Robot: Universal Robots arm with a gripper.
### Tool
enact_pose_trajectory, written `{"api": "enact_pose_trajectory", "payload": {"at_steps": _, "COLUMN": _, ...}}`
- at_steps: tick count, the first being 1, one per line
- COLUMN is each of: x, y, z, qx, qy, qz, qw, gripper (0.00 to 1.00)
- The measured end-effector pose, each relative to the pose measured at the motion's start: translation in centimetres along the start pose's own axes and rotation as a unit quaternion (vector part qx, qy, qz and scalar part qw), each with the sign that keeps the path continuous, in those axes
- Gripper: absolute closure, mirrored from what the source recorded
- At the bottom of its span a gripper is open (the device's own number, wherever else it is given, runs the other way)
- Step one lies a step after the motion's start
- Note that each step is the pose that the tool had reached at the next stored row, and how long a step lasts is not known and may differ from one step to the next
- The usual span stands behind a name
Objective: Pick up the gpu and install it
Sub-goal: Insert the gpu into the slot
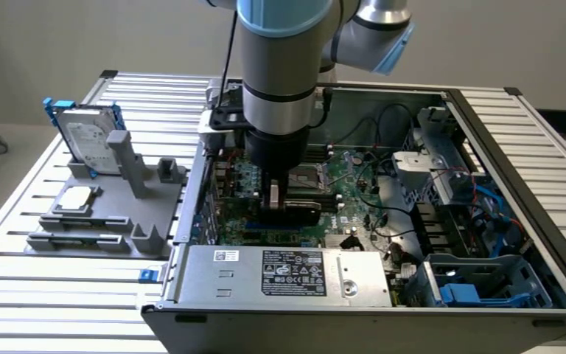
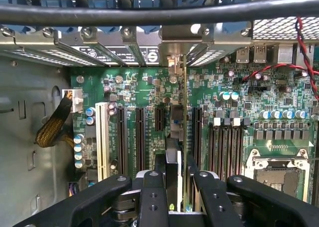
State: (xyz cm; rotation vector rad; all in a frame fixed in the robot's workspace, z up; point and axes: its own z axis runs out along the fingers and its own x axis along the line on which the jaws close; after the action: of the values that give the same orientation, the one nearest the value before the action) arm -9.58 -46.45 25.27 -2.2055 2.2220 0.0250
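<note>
Gripper [image 1: 276, 193] clamps gpu [image 1: 299, 214] by upper edge inside open PC case [image 1: 489, 125]. Card stands on edge over motherboard [image 2: 279, 102], directly beneath gripper, long axis parallel to motherboard's expansion slots [image 2: 141, 137], bracket end toward motherboard's rear-port edge. Seating depth unclear.

The black two-fingered gripper [image 2: 175, 179] clamps a thin flat gpu card [image 2: 175, 122] edge-on, upright above the black slots [image 2: 140, 137] of a green motherboard [image 2: 239, 87].

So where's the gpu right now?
In the exterior view, the gpu is held edge-on by the gripper, inside the open computer case, just above the green motherboard.
</note>
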Motion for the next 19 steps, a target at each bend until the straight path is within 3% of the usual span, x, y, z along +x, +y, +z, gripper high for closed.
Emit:
{"api": "enact_pose_trajectory", "payload": {"at_steps": 15, "x": 0.01, "y": 0.02, "z": 0.28, "qx": -0.0002, "qy": 0.0002, "qz": -0.007, "qw": 1.0, "gripper": 0.74}}
{"api": "enact_pose_trajectory", "payload": {"at_steps": 19, "x": -0.01, "y": -0.03, "z": 0.4, "qx": 0.0005, "qy": -0.0013, "qz": -0.013, "qw": 0.9999, "gripper": 0.74}}
